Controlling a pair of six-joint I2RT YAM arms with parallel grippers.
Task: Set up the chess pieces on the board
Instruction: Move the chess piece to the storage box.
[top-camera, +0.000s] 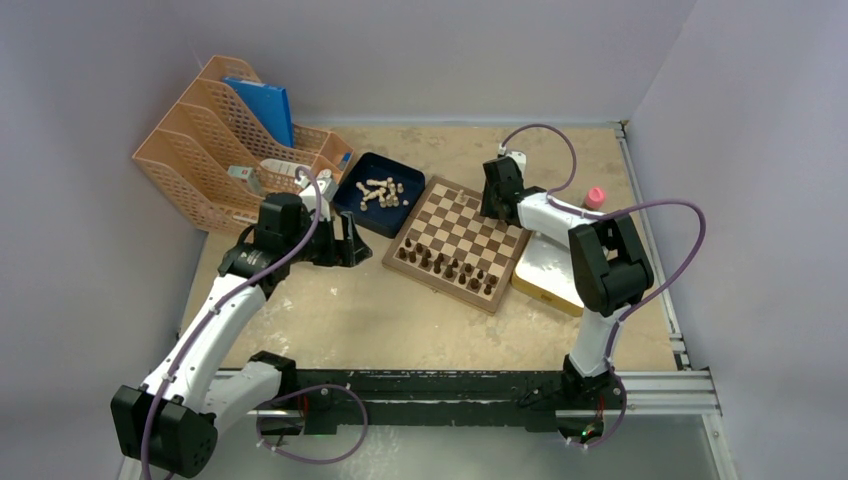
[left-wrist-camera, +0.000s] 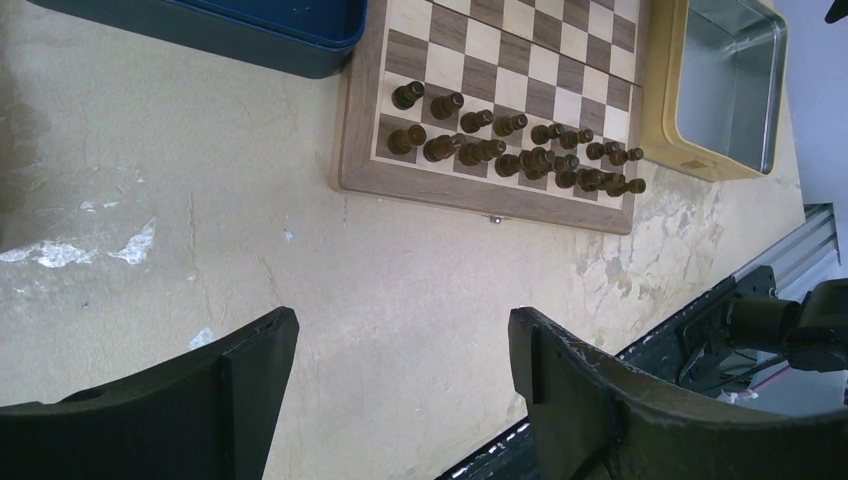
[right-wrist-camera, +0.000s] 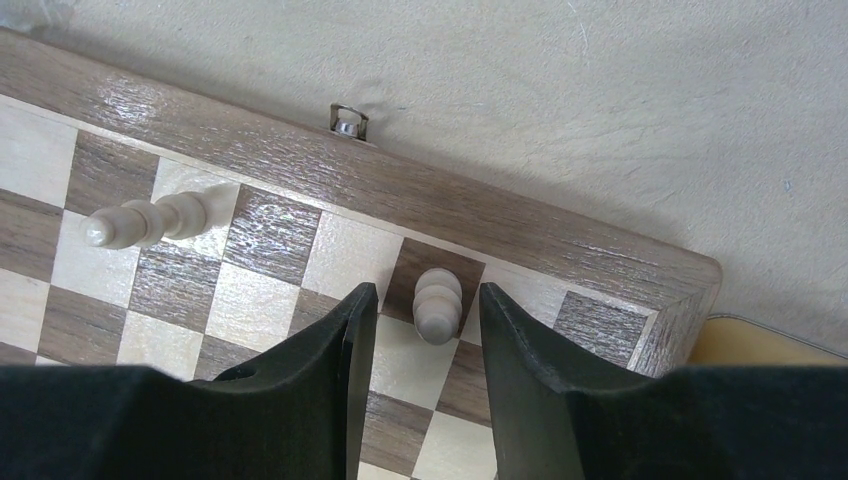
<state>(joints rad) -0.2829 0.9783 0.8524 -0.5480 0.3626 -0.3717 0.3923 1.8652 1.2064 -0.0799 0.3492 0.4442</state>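
Observation:
The board lies mid-table, with dark brown pieces in two rows on its near side. Several beige chess pieces lie in the dark blue tray to its left. My right gripper is over the board's far right corner. In the right wrist view it is open, a jaw on each side of a standing beige piece on a dark square, not touching it. Another beige piece stands further left. My left gripper is open and empty above bare table.
A yellow-rimmed metal tin sits right of the board, also in the left wrist view. Orange file racks stand at the back left. A small pink object is at the far right. The metal rail runs along the near edge.

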